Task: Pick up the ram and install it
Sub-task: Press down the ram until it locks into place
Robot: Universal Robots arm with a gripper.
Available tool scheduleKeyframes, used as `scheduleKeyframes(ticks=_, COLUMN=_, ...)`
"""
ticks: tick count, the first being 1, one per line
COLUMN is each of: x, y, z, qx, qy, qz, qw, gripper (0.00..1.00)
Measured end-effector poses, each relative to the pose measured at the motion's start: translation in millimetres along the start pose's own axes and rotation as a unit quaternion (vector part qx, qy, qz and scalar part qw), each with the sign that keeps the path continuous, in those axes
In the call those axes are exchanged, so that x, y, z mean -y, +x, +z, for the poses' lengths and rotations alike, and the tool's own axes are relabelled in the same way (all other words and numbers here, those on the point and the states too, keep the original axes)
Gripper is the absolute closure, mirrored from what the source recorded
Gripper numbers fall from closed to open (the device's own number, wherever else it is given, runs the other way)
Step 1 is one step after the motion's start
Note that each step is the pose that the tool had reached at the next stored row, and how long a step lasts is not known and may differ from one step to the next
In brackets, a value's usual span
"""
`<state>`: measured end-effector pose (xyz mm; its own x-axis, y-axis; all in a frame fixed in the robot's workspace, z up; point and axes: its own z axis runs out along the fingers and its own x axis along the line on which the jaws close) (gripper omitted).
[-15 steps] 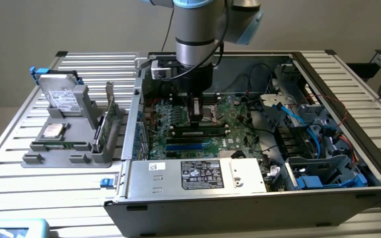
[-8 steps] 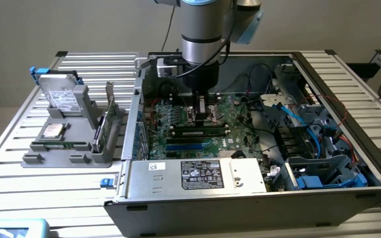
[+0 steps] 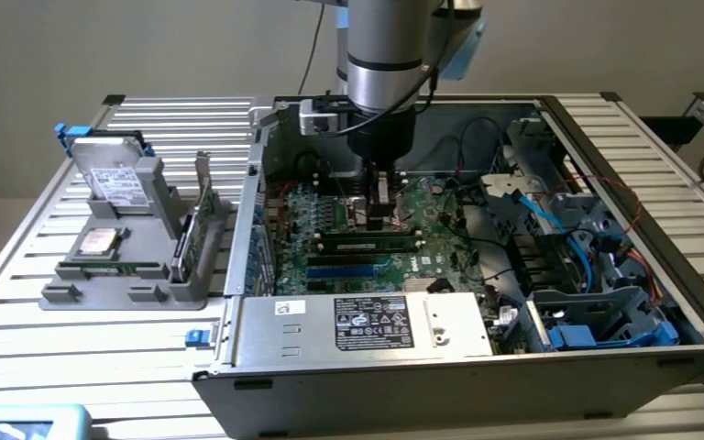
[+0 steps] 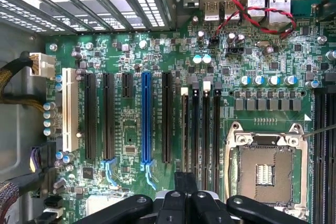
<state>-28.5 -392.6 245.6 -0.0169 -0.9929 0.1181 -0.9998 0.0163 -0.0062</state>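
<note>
**Q.** Where is the ram, and what is the claw doing?

**A.** The ram [image 3: 370,246] lies lengthwise along a black slot on the motherboard [image 3: 327,220], inside the open case [image 3: 450,385]. The gripper [image 3: 383,220] stands straight above the stick's middle with its fingers pinched together. Whether they touch the top edge cannot be told, but they do not nip it. In the wrist view the closed gripper [image 4: 185,182] sits over the narrow memory slots, between the blue slot [image 4: 146,119] and the processor socket [image 4: 265,174].

**Q.** How is such a stick likely to handle?

**A.** Judged by its form, it is light, thin and stiff, but brittle under bending. Its chips and contact edge are best left untouched. The sensible hold is on the long top edge near the centre, so that any push goes evenly down into the slot.

**Q.** And the surroundings?

**A.** The board is crowded and fragile. In the exterior view the power supply [image 3: 365,325] lies at 6 o'clock of the ram, and loose cables [image 3: 535,211] at 3 o'clock. At 9 o'clock of the case a grey holder [image 3: 120,275] rests on the slatted metal table [image 3: 34,312]. Room is tight, so access looks to be from above only.
</note>
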Motion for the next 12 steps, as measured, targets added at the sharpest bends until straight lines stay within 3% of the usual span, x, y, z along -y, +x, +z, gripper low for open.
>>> scheduleKeyframes(ticks=2, x=0.9, y=0.8, z=0.0, qx=-0.0001, qy=-0.0023, qz=0.000, qw=1.0000, gripper=0.89)
scheduleKeyframes(ticks=12, x=0.9, y=0.9, z=-0.1, qx=-0.0002, qy=-0.0028, qz=0.003, qw=1.0000, gripper=0.89)
